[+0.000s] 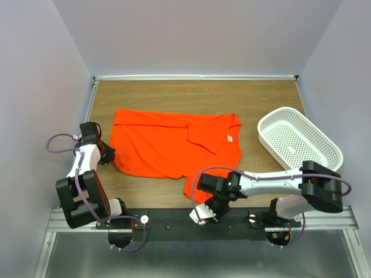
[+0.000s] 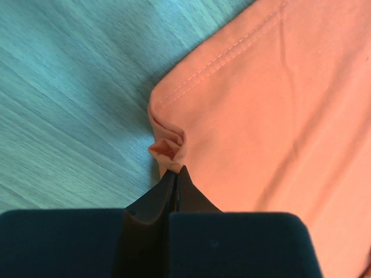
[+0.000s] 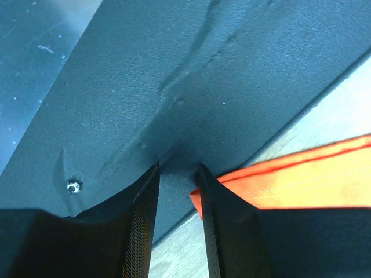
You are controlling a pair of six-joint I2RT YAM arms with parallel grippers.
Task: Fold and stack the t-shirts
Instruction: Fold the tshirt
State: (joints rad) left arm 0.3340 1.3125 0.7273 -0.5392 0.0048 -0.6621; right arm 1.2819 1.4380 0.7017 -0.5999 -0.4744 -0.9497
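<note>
The table [image 1: 145, 95] is carrying one shirt [image 1: 156, 147], which is lying flat mid-table with its long axis running left to right. One flap is lying turned in over the collar end, and another is hanging toward the near edge. One white basket [image 1: 298, 139] is sitting well apart on the right, with nothing showing inside it. Two arms are working, one at each side of the cloth.

The left gripper [image 2: 175, 172] is sitting at the shirt's left edge. Its fingers are pressed together and pinching a small bunched fold of the stitched corner, so that end looks secured.

The right gripper [image 3: 177, 168] is hovering over the black rail [image 1: 174, 223] at the near edge. Its fingers are standing partly spread, and rail and a tip of the orange cloth are showing between them. In its wrist view the orange hem is lying just behind one finger, mostly on its outer side with its tip inside the gap. The near flap is therefore lying slightly off the gripper's line, toward the table. The right arm is clearly the nearer one to it. I judge that the coming grasp is depending on shifting the jaws sideways until more of that hem is running between them.

One small white label [image 1: 230, 138] is showing by the collar.
</note>
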